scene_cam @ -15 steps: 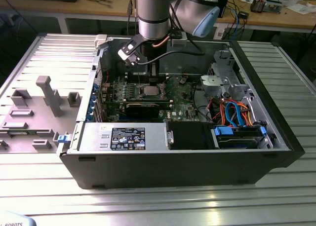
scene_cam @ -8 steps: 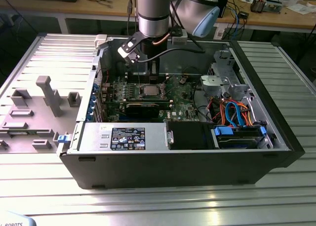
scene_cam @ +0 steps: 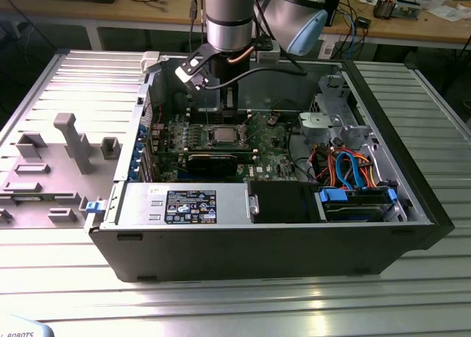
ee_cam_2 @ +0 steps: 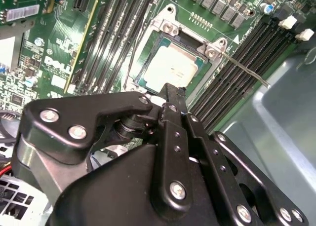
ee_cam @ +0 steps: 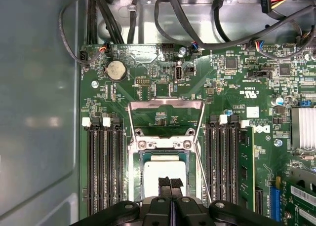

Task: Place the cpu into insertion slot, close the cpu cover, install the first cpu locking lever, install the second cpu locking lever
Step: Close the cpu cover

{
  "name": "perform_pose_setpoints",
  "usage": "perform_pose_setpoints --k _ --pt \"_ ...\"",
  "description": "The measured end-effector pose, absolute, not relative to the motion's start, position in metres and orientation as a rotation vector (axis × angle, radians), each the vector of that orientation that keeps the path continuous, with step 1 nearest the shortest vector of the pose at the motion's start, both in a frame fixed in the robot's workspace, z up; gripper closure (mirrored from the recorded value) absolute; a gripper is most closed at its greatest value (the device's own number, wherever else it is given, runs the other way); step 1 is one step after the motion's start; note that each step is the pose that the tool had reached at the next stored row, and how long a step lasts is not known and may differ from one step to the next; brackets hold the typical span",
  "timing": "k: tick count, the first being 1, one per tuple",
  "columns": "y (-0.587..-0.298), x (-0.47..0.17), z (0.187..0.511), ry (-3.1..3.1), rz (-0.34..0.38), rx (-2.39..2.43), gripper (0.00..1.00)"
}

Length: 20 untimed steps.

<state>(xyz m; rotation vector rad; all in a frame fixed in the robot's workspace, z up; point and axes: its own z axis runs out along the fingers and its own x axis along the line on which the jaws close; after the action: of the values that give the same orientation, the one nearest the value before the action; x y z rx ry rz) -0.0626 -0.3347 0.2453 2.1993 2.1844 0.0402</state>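
The cpu [ee_cam: 162, 168] lies flat in the insertion slot [ee_cam: 135, 179], its pale metal top facing up; it is also seen in the second wrist view [ee_cam_2: 170, 70] and in the exterior view [scene_cam: 224, 135]. The cpu cover [ee_cam: 165, 104] is swung open, away from the chip, with green board showing through its window. A thin locking lever [ee_cam_2: 247, 70] sticks out free beside the slot. My gripper [ee_cam: 170, 181] hangs just above the near edge of the cpu, fingers pressed together with nothing between them. It reaches down from the arm in the exterior view [scene_cam: 227, 118].
Black memory slots [ee_cam: 103, 171] flank the socket on both sides. Cables [ee_cam: 123, 18] run along the case wall. A drive bay with orange and blue cables [scene_cam: 353, 171] sits at the exterior view's right, and a grey fixture plate [scene_cam: 59, 153] lies outside the case at its left.
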Motion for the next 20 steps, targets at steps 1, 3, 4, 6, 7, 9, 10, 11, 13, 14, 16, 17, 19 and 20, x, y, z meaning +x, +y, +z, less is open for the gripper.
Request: perform_pose_setpoints --k 1,3,4,6,7,9,10,11,13,14,16,17,19,20 --pt "-0.335 -0.062 0.245 2.183 0.037 2.198 0.89" --pt "-0.335 -0.060 0.245 2.178 0.030 2.198 0.89" --pt "-0.335 -0.057 0.245 2.176 0.023 2.200 0.89" --pt "-0.335 -0.055 0.245 2.175 0.020 2.203 0.89" --pt "-0.335 -0.053 0.245 2.175 0.015 2.208 0.89" --pt "-0.335 -0.052 0.245 2.174 0.014 2.209 0.89" --pt "-0.335 -0.052 0.245 2.174 0.014 2.209 0.89" --pt "-0.335 -0.052 0.245 2.174 0.014 2.209 0.89" --pt "-0.335 -0.052 0.245 2.184 0.036 2.219 0.89" --pt "-0.335 -0.052 0.245 2.196 0.064 2.232 0.89" --pt "-0.335 -0.052 0.245 2.198 0.069 2.236 0.89" --pt "-0.335 -0.052 0.245 2.202 0.063 2.239 0.89" --pt "-0.335 -0.052 0.245 2.218 0.029 2.257 0.89" --pt "-0.335 -0.052 0.245 2.222 0.017 2.261 0.89"
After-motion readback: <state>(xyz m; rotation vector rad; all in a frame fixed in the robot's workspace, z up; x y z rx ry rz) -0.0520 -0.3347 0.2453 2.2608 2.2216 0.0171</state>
